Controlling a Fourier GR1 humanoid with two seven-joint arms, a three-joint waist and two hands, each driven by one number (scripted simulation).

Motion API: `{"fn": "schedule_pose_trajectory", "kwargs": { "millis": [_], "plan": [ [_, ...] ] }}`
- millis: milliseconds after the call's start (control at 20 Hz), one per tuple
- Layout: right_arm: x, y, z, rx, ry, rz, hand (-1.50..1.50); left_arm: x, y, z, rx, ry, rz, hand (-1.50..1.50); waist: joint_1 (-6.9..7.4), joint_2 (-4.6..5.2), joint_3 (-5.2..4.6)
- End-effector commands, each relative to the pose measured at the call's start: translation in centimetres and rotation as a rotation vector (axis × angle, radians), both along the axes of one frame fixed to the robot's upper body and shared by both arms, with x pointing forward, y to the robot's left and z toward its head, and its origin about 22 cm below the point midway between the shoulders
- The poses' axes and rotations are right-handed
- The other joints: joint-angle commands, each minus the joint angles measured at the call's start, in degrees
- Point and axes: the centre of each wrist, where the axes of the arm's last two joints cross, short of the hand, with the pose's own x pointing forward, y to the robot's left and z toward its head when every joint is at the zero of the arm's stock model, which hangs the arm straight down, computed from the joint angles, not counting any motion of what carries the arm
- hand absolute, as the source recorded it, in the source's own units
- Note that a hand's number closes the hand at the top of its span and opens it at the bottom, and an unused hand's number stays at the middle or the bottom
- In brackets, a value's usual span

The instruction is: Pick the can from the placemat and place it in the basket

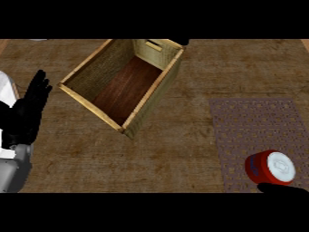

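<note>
On the wooden bench (183, 136), a red can (270, 167) with a white lid stood at the placemat's (263, 131) five o'clock corner, well apart from the wicker basket (83, 74) at eleven o'clock. At nine o'clock the left hand (23, 113) rested with fingers straight and apart. Only two dark slivers of the right hand (280, 188) showed, one just below the can and one at the right edge of the view; its fingers could not be made out.
</note>
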Motion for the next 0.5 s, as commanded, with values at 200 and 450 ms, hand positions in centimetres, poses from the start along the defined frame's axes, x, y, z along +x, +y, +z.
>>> {"fn": "schedule_pose_trajectory", "kwargs": {
  "millis": [200, 450],
  "plan": [
    [1.0, 1.1, -0.6, 0.042, 0.105, -0.135, -1.5, -0.2, -0.6, 0.8, 0.005, 0.008, -0.003, 0.0, -0.19, -0.02, 0.03],
    [2.0, 0.4, -2.9, 0.01, 0.14, -0.146, -1.5, 0.1, 1.1, 0.4, -0.007, 0.003, 0.017, 0.0, -0.18, 0.05, 0.04]
  ]
}}
